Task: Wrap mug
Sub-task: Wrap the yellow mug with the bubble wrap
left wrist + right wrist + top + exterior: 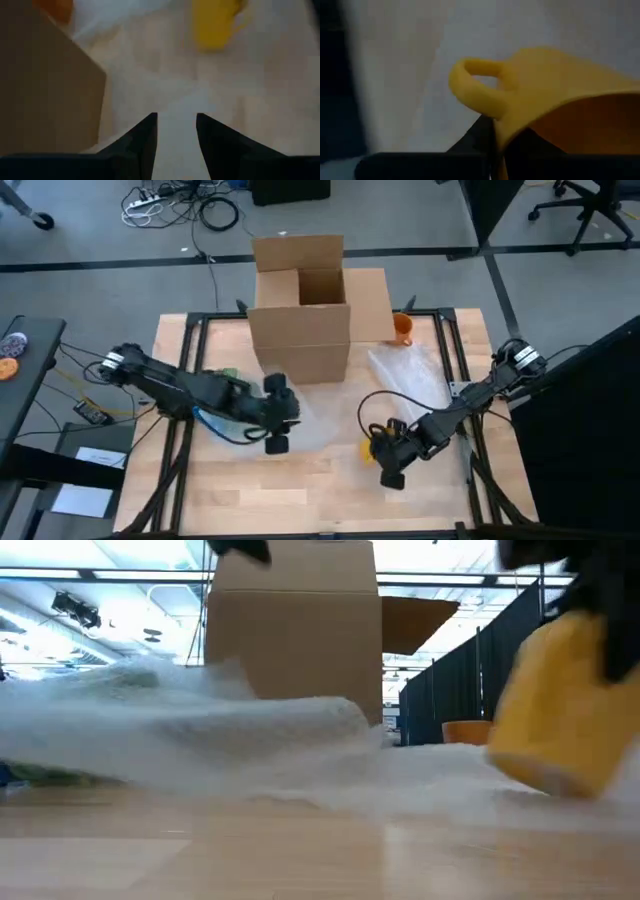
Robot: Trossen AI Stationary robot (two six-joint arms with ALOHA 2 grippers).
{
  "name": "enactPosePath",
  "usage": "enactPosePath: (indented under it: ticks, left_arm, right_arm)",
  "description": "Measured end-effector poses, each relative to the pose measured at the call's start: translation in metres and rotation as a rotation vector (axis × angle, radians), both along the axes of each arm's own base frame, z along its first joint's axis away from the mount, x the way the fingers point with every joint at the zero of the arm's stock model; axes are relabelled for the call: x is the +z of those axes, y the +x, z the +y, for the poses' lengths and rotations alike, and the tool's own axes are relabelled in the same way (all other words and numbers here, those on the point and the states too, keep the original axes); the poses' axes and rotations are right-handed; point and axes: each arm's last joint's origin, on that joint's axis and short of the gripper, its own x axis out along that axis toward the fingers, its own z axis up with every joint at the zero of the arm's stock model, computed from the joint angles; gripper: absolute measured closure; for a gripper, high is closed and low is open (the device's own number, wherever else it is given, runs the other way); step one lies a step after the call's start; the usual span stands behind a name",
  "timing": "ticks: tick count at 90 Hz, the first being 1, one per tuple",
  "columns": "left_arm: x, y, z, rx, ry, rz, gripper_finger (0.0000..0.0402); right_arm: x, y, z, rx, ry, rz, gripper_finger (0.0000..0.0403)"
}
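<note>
Writing shows nowhere. Box [305, 305] stands at the table's [330, 480] far side, an orange cup [402, 329] beside it. Before it lies wrap [405, 380]. Right gripper [385, 455] pinches the tilted yellow mug's [560, 705] rim over the wrap; left gripper [176, 132], fingers parted and empty, hovers before the box.

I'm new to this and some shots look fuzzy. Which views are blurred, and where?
Low view: the yellow ceramic mug is soft-edged, bright ceiling light behind. Right wrist view: the mug is fairly sharp, the background blurred. Left wrist view: everything but the gripper fingers looks smeared. High view: sharp.
</note>
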Motion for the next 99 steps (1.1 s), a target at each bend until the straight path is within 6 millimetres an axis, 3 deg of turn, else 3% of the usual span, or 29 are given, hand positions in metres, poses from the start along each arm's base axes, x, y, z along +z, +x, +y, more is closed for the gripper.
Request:
enactPosePath:
  ticks: [17,30,48,64,81,99]
  left_arm:
    - [-0.033,0.012,-0.007,-0.034,-0.006,0.137,0.028]
    - [-0.04,0.012,-0.007,-0.036,0.007,0.193,0.028]
    - [-0.043,0.019,-0.012,-0.029,-0.055,0.105,0.028]
    - [-0.074,0.021,-0.017,-0.077,-0.133,0.017,0.028]
    - [-0.114,0.017,0.011,0.106,-0.09,-0.04,0.028]
    - [-0.156,0.001,0.039,0.255,-0.283,-0.015,0.028]
  right_arm:
    - [0.003,-0.018,0.024,0.052,0.128,0.096,0.0402]
    - [0.003,-0.026,0.03,-0.009,0.173,0.17,0.0402]
    - [0.004,-0.026,0.032,0.007,0.152,0.125,0.0403]
    - [0.003,-0.024,0.031,0.021,0.109,0.081,0.0403]
    - [0.003,-0.024,0.031,0.016,0.101,0.073,0.0403]
    - [0.003,-0.024,0.03,0.016,0.097,0.068,0.0403]
